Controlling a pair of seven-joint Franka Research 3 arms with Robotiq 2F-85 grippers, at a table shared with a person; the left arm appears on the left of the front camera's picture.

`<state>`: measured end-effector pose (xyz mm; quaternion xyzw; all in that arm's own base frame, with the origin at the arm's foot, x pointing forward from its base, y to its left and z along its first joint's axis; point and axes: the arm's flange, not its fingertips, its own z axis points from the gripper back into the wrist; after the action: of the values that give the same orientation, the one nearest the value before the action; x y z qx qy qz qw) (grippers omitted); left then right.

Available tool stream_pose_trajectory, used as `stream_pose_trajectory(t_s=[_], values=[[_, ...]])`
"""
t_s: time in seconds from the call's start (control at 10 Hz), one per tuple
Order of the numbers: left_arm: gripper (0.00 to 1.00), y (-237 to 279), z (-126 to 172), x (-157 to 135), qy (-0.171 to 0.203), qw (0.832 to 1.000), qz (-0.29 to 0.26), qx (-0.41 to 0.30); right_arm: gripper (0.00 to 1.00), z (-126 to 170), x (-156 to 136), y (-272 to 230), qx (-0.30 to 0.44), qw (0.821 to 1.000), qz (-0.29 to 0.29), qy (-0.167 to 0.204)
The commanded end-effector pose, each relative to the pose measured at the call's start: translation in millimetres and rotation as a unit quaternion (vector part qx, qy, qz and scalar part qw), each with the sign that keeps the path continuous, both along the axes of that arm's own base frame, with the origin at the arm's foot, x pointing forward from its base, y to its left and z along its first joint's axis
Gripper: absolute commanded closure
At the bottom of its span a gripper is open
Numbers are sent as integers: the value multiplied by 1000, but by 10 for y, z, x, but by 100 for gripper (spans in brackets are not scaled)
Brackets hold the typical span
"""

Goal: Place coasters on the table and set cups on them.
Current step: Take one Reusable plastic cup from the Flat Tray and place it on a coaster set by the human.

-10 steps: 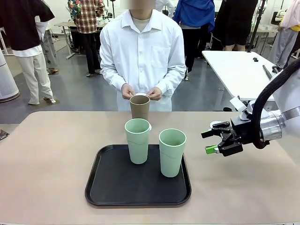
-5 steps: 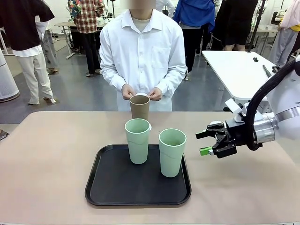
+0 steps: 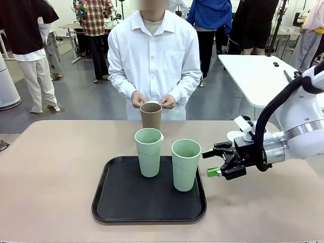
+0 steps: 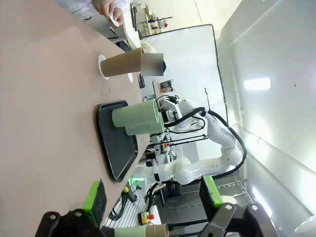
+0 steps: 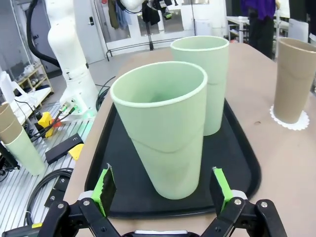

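A beige table (image 3: 50, 177) seen from the robot's side, with a black tray (image 3: 116, 212) lying nearest at its centre. Taking the tray as the clock face, the nearer mint cup (image 3: 186, 164) stands upright at about 3 o'clock on it. The right gripper (image 3: 211, 163) hovers just beside that cup, also at 3 o'clock, with its jaws spread wide and empty. In the right wrist view the green pads (image 5: 106, 185) flank the cup's base without touching it. The left gripper (image 4: 152, 195) hangs apart from all this, its jaws likewise spread and holding nothing. The second mint cup (image 3: 149, 152) stands at 12 o'clock on the tray. Beyond the tray at 12 o'clock, the tan cup (image 3: 151, 115) sits on a coaster (image 5: 289, 121). A bare coaster (image 3: 232, 134) lies on the table at about 2 o'clock. Farthest away, the person's hands (image 3: 167, 101) hold a third coaster (image 4: 115, 19). The step in hand looks like gripping the nearer mint cup. To do it well, slide in level, centre the cup between the pads and close gently on its lower half. Then lift straight up, clear of the tray lip and the neighbouring cup.
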<state>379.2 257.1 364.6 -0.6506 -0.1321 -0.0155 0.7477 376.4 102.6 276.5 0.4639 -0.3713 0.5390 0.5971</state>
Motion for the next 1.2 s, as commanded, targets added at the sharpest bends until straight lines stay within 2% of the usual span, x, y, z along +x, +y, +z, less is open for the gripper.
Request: stream_pose_trajectory(t_s=[0.0,0.5,1.1], values=[[0,13,22,-5,-7,1000,0,-4,0,-132,52,83,31,999,5,-14],[0,13,22,-5,-7,1000,0,-4,0,-252,129,215,58,995,40,-73],[0,13,22,-5,-7,1000,0,-4,0,-390,222,520,56,996,56,-45]])
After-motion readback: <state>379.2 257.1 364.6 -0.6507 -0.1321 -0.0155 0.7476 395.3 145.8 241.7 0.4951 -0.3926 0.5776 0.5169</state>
